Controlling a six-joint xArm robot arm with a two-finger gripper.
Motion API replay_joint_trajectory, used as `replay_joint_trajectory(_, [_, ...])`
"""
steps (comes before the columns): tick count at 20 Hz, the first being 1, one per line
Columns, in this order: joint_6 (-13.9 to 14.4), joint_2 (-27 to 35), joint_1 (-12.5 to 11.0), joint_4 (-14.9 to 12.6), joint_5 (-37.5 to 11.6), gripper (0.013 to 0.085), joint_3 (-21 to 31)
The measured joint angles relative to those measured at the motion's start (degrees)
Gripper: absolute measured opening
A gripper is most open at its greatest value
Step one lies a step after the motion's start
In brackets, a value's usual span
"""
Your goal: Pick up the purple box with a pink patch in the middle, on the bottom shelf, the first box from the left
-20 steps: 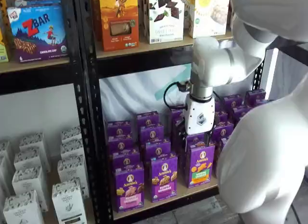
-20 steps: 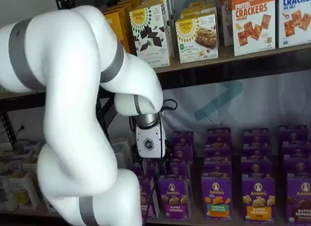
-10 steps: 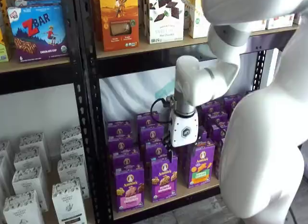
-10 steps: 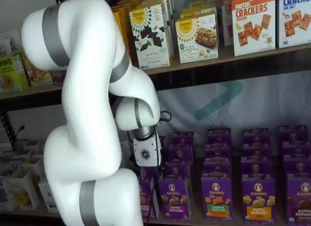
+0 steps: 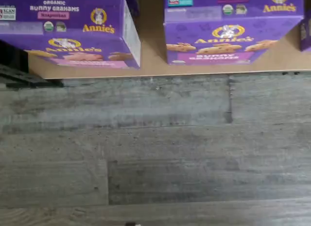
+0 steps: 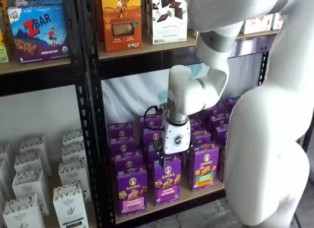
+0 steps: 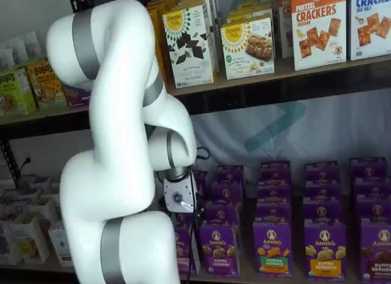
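The end effector (image 6: 172, 157) hangs over the floor in front of the purple boxes (image 6: 131, 190); finger gap seemingly hidden, unreadable.

The white arm rises through a thick lower link with a grey band, bends at a high elbow, then folds back down through a rounded joint to the wrist, as both shelf views show. From the wrist the gripper (image 6: 172, 158) hangs straight down, its white body carrying a small dark round emblem on the front face. A black cable loops out beside the wrist joint. In a shelf view the gripper (image 7: 182, 215) shows mainly as that white body, partly behind the arm's own lower link. The black fingers are barely visible below the body, so whether they stand apart cannot be told.
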Motion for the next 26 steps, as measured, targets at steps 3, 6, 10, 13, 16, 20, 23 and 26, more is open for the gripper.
replay_joint_trajectory(3, [-0.6,2.9,1.2,2.0,0.0,0.0850,-2.3])
replay_joint_trajectory(6, [-2.7,5.8,2.4,5.5,-0.4,0.0850,-4.6])
replay_joint_trajectory(10, [-4.6,8.8,3.3,8.5,-1.4,0.0850,-6.8])
replay_joint_trajectory(13, [-4.6,10.9,3.7,8.8,-2.2,0.0850,-8.3])
replay_joint_trajectory(16, [-3.8,13.4,3.9,8.1,-3.3,0.0850,-10.2])
replay_joint_trajectory(20, [-2.9,16.1,4.3,7.6,-3.8,0.0850,-12.6])
replay_joint_trajectory(23, [-1.5,18.4,4.7,6.4,-4.2,0.0850,-14.8])
replay_joint_trajectory(26, [1.2,20.6,5.0,3.8,-4.1,0.0850,-17.1])
